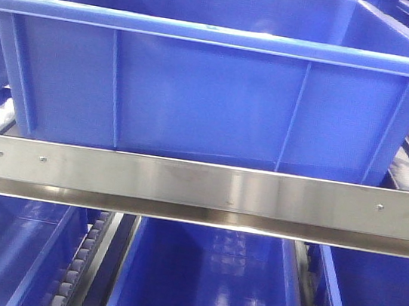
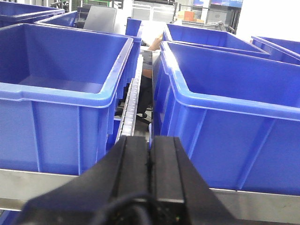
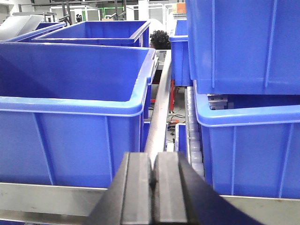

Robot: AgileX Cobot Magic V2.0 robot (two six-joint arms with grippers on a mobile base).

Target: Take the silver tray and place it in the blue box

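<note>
So, no silver tray in any of my views right now, can't say where it is. What I do see is the blue box sitting right at the front edge of the rack, just behind the steel rail, open and looking empty from what shows.

My left pincer and right pincer both have their pads pressed together with nothing between them.

My guess on handling: a thin metal tray should be light and stiff but slick, so flat faces are a bad bet. I'd pinch the raised rim on a long side, near the middle, so it doesn't swing or tilt.
</note>
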